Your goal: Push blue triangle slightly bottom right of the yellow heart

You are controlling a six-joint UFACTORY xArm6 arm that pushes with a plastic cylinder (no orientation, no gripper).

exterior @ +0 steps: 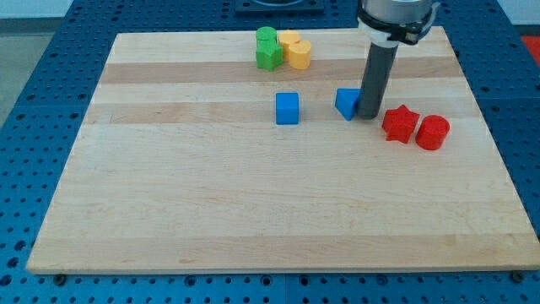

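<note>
Wooden board with coloured blocks

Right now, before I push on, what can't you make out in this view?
- Blue triangle: its right side is hidden behind my tip, so contact there cannot be confirmed.
- Yellow heart and the green blocks: packed so tightly that their outlines merge; the green shapes are unclear.
- The arm above the rod: cut off by the view's top edge.
</note>
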